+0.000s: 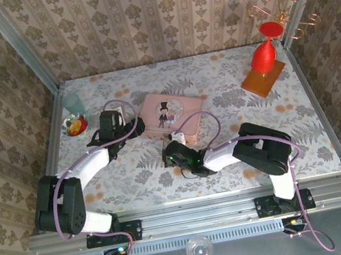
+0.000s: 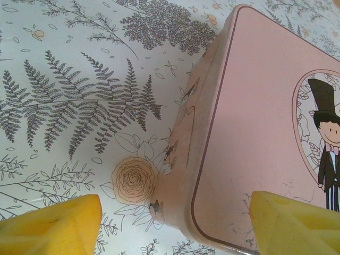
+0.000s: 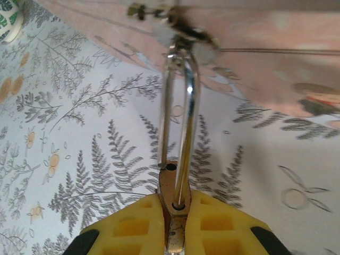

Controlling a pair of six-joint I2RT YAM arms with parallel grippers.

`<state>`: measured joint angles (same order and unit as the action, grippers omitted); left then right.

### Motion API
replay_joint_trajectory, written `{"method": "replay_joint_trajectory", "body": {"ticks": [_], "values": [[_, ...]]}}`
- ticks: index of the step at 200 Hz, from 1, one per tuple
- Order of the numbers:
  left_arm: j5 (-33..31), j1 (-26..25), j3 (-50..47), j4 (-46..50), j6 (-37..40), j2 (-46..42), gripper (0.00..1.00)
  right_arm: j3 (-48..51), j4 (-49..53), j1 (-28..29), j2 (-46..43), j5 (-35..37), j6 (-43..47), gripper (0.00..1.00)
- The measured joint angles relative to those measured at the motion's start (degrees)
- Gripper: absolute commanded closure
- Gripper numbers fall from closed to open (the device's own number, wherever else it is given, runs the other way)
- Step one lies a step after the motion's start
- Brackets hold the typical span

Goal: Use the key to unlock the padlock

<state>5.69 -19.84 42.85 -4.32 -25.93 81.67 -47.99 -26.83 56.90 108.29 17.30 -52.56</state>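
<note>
My right pincer (image 3: 174, 201) is clenched on the padlock (image 3: 171, 183), its brass body pinched flat between the yellow pads (image 3: 133, 226). The padlock lies straight ahead of me. Its long axis runs directly away from the pincer, and the shackle (image 3: 189, 106) stretches out to the latch (image 3: 180, 29) on the near edge of the box (image 1: 171, 111), which sits around the middle of the table (image 1: 289, 126). One leg of the shackle seems to stop beside a hole in the body's top, and I cannot tell whether it is seated.

The coming move turns on that axis. By my judgement the keyhole end of the body points back toward my own palm, so a key would have to come in from my side, along the shackle's line.

My left pincer (image 2: 172, 212) is released and holds nothing, its pads astride the box's left near corner. It is just beside the box but farther from the padlock than my right. I cannot make out the key anywhere.
</note>
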Motion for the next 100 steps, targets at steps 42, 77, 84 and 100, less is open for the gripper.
{"method": "replay_joint_trajectory", "body": {"ticks": [42, 77, 84, 100], "values": [[-1.27, -1.53, 0.13, -0.04, -0.44, 0.00, 0.25, 5.14, 1.49, 0.00, -4.79, 1.11, -0.22, 1.00], [-1.68, -3.32, 0.92, -0.09, -0.46, 0.55, 0.25, 7.43, 2.45, 0.00, -7.10, 1.99, -0.20, 1.00], [-1.68, -4.11, 1.49, -0.11, -0.46, 1.03, 0.25, 7.85, 2.89, 0.00, -7.65, 2.25, -0.17, 1.00], [-1.84, -5.60, 2.64, -0.37, -0.44, 2.47, 0.26, 8.79, 4.02, 0.00, -8.92, 3.06, -0.13, 1.00]]}}
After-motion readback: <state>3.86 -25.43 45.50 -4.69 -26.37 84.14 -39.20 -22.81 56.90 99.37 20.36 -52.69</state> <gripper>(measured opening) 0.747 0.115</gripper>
